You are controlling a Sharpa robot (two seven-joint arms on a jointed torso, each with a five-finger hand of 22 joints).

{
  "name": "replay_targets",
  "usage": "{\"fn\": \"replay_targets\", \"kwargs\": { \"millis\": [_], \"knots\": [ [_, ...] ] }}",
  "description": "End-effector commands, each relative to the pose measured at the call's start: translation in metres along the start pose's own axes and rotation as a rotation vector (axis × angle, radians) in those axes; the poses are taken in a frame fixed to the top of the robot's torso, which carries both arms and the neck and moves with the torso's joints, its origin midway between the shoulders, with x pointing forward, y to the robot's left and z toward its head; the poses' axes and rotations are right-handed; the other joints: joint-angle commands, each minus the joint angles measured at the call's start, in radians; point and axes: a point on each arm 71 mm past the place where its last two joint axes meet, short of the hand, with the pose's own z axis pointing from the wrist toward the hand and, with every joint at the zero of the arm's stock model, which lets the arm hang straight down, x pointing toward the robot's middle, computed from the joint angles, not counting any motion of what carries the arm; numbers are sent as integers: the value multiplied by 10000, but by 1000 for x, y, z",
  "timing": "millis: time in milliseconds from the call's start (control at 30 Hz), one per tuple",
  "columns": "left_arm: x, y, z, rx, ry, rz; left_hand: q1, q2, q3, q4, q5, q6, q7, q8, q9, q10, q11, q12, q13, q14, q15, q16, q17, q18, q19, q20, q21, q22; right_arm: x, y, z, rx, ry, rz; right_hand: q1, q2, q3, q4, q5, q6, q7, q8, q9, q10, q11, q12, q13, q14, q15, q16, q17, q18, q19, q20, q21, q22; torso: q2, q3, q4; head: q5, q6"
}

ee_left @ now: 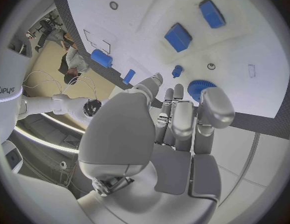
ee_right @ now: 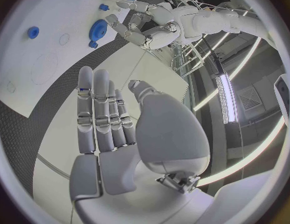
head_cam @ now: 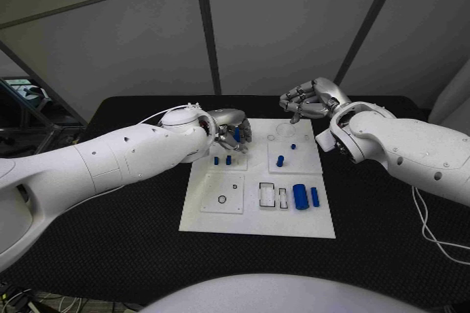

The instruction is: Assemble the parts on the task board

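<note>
1. The board [head_cam: 257,221] lies in the middle of the black table [head_cam: 117,252], its long side running away from the robot.
2. Near end of the board: a raised plate [head_cam: 224,193] on the left carries a small black ring and a small hole. Right of it are two black-outlined rectangular recesses [head_cam: 267,195]; whether anything sits in them cannot be told.
3. Just right of the recesses a thick blue cylinder [head_cam: 299,196] lies on the board, and a thinner blue bar [head_cam: 314,197] lies beside it, close but apart.
4. Far right panel: a blue peg [head_cam: 280,161] stands upright, and a smaller blue piece [head_cam: 293,147] sits just beyond it.
5. Far left panel: two short blue pegs [head_cam: 222,161] stand side by side, just under the left hand.
6. The left hand [head_cam: 225,133] hovers over the far left part of the board, fingers pointing down. A blue piece [head_cam: 236,134] shows among the fingers; whether it is grasped or only behind them cannot be told.
7. In the left wrist view the fingers [ee_left: 182,117] reach towards a toothed blue gear [ee_left: 199,88] on the board; contact cannot be told.
8. The right hand [head_cam: 308,99] is raised beyond the board's far right corner, fingers curled inward with nothing visible in them. The right wrist view shows its fingers [ee_right: 101,109] extended and bare, so how far it is clenched cannot be told.
9. The left arm [head_cam: 108,160] crosses the table left of the board; the right arm [head_cam: 411,150] crosses on the right. Neither covers the near parts.
</note>
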Motion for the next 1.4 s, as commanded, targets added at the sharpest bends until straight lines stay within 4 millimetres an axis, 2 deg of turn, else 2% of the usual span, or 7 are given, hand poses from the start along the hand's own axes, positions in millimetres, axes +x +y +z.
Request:
{"fn": "replay_targets", "kwargs": {
  "millis": [33,467,800,1067,1333,1367,1400],
  "knots": [
    [4,2,1,-175,432,287,2,75,-64,5,19,82,-11,-51,-17,85,-15,-51,-18,93,8,69,-8,-314,226,-34,70,695,1,3,1,-109,36,-31,60,30,46,-32,59,-45,9,64,14,-61,-22,46,-9,-19,29,-36,16,119,76,1,-27,-10,-6,-6,10,-4,-12],
    [3,8,4,-395,-65,277,153,199,26,-49,34,157,25,-109,-76,133,-5,-159,-81,108,9,114,-53,-329,244,-46,195,787,1,3,1,-120,42,-40,60,30,46,-32,59,-45,9,64,14,-61,-22,46,-9,-19,29,-36,16,119,76,1,-27,-10,-7,-8,4,-22,-19],
    [5,5,7,-335,199,271,246,308,134,-83,38,233,19,-143,-117,249,-19,-198,-110,110,6,154,-79,-346,247,-47,327,869,3,4,2,-150,84,-26,61,33,50,-31,57,-46,12,69,14,-63,-18,49,-16,-20,31,-37,19,118,81,1,-33,-14,-19,-5,26,-8,-28],
    [8,4,11,-469,433,268,298,344,198,-112,41,250,17,-171,-143,305,-30,-217,-123,94,-3,148,-132,-352,244,-51,382,907,4,5,2,-163,108,-19,61,33,50,-31,57,-46,12,69,14,-63,-18,49,-16,-20,31,-37,19,118,81,1,-33,-14,-12,-3,5,35,-8],
    [11,5,14,-722,668,266,324,368,238,-127,42,266,17,-185,-156,335,-35,-229,-131,86,-9,146,-161,-359,246,-53,438,936,5,6,2,-172,131,-11,58,35,51,-28,57,-46,13,72,15,-63,-17,52,-19,-20,32,-38,21,117,83,1,-37,-16,-14,-2,17,32,-4],
    [11,5,14,-744,685,266,340,383,260,-137,44,276,18,-190,-162,347,-36,-235,-135,83,-11,148,-170,-361,245,-53,453,947,5,6,2,-174,135,-9,70,44,63,-33,74,-46,13,76,15,-64,-19,54,-24,-20,32,-39,24,117,87,-1,-41,-18,-14,-1,17,32,-4],
    [11,6,14,-773,717,266,357,394,283,-148,44,287,18,-195,-168,363,-38,-241,-138,80,-13,149,-180,-362,244,-55,463,956,5,6,2,-178,140,-7,106,44,99,-50,292,-54,16,82,13,-74,-20,53,-41,-24,26,-44,30,118,96,-8,-51,-24,-14,-1,17,32,-4]
  ]
}}
